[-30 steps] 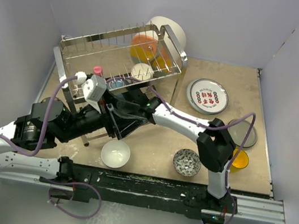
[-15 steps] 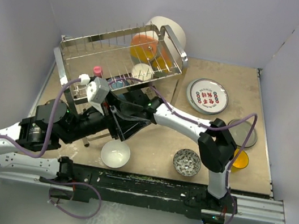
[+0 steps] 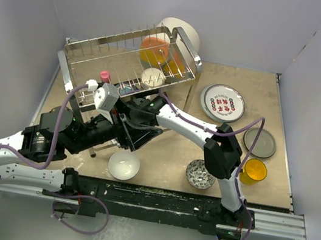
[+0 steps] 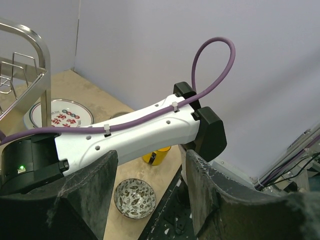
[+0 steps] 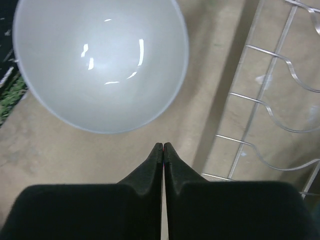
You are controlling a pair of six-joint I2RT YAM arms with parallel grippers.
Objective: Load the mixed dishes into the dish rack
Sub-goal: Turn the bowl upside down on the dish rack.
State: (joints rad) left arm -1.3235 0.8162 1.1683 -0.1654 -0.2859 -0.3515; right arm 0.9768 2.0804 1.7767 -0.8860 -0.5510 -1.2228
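Observation:
The dish rack (image 3: 121, 58) stands at the back left, with orange dishes and a small white cup (image 3: 153, 77) in it. A white bowl (image 3: 124, 164) sits near the front edge; in the right wrist view the white bowl (image 5: 100, 62) lies just beyond my right gripper (image 5: 163, 146), which is shut with nothing between its tips. My left gripper (image 4: 150, 160) is open and empty, looking past the right arm at the small grey-patterned bowl (image 4: 134, 198) and the yellow cup (image 4: 157, 156). The red-lettered plate (image 3: 222, 102) and a grey plate (image 3: 259, 143) lie at the right.
Both arms cross in front of the rack, close together. The rack's lower wire tier (image 5: 272, 105) is right beside my right fingers. A white plate (image 3: 184, 33) leans behind the rack. A small pink piece (image 3: 104, 75) sits on the rack's left.
My right gripper has closed from open to shut. The right arm's elbow has swung left, uncovering the yellow cup. The left arm has edged slightly right.

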